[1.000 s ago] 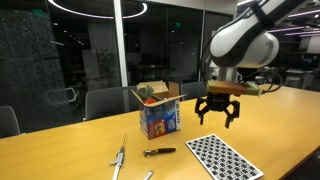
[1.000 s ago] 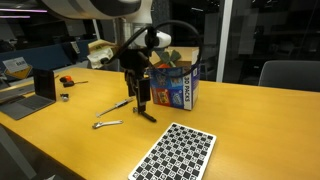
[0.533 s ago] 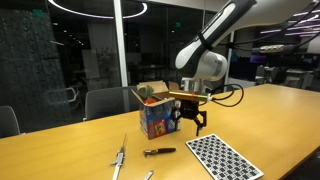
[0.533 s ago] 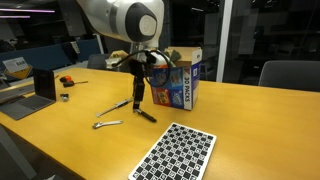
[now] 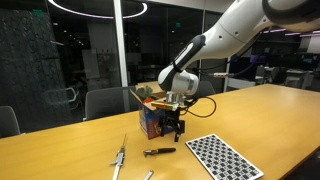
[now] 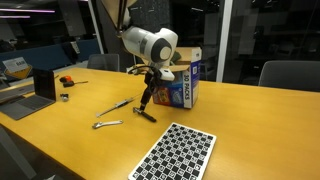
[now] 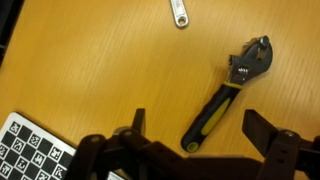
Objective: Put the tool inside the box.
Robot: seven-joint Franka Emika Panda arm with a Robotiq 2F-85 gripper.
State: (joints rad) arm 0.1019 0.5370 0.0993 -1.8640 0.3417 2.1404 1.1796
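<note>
We are seeing an office: grey chairs [image 5: 103, 101] are lining a long yellow wooden table [image 5: 60, 150], glass walls [image 5: 85, 45] rising at twelve o'clock.

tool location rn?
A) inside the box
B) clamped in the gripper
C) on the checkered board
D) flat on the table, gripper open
D: the wrist view shows the tool lying flat on the table, with the gripper spread wide and not closed on it.

Blue box [image 6: 181, 87], black-and-white checkered board [image 5: 222, 156]
</note>
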